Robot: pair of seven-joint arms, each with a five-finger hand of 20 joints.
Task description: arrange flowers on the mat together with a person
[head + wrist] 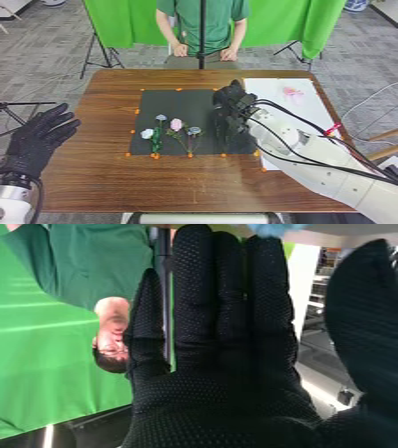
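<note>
White and near on the right, the right arm (333, 167) trailed loose cables (345, 170) that could have snagged the pale pink flower (292, 92) on the white sheet (271, 87). Its right hand (233, 102), fingers straight, thumb apart, was over the mat's right part; whether it touched the pale-blue thing (277, 228) couldn't be told. A low leftward sweep might have knocked the pink rose (176, 124) on the dark mat (176, 100) against its neighbours.
</note>
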